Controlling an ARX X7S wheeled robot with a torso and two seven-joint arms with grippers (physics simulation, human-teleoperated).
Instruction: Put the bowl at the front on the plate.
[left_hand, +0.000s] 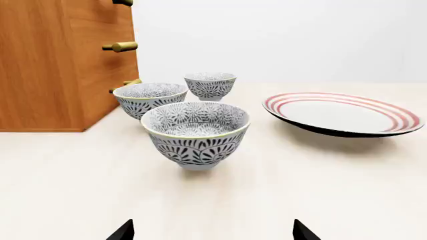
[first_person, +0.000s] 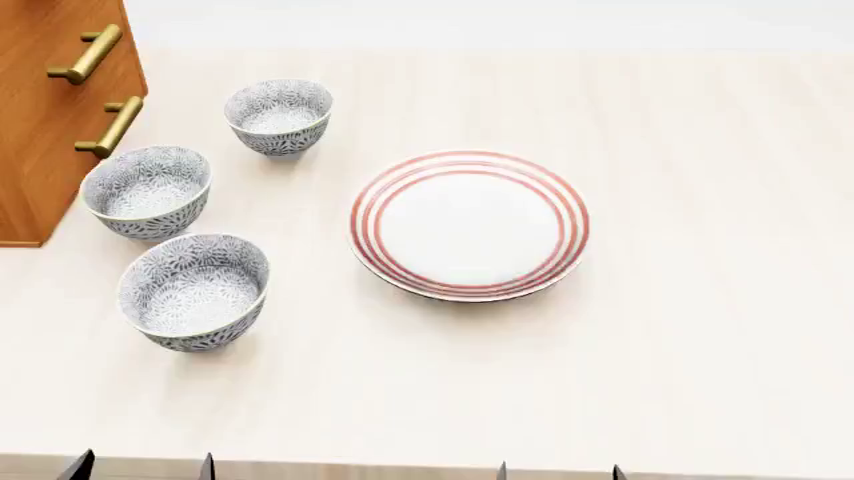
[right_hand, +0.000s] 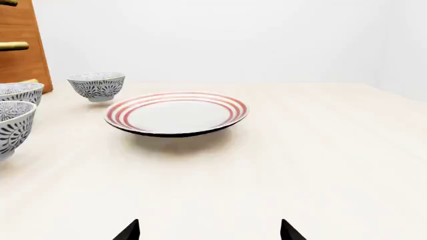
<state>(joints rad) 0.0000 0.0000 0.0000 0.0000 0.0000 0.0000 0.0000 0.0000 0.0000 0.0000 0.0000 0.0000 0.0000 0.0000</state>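
Note:
The bowl at the front (first_person: 195, 290) (left_hand: 195, 131) (right_hand: 12, 127), white with a blue-grey floral pattern, stands upright on the table, nearest to me in a row of three. The plate (first_person: 469, 225) (left_hand: 343, 113) (right_hand: 176, 113), white with red rings, lies to the bowl's right, apart from it. My left gripper (first_person: 142, 467) (left_hand: 212, 234) is open near the table's front edge, in front of the bowl, with nothing between its fingertips. My right gripper (first_person: 559, 472) (right_hand: 209, 232) is open too, in front of the plate, holding nothing.
Two identical bowls stand behind the front one: a middle bowl (first_person: 147, 191) (left_hand: 151, 98) and a far bowl (first_person: 279, 116) (left_hand: 210, 85) (right_hand: 97, 85). A wooden cabinet (first_person: 54, 110) (left_hand: 60, 65) with brass handles (first_person: 110, 125) stands at the left, close to the middle bowl.

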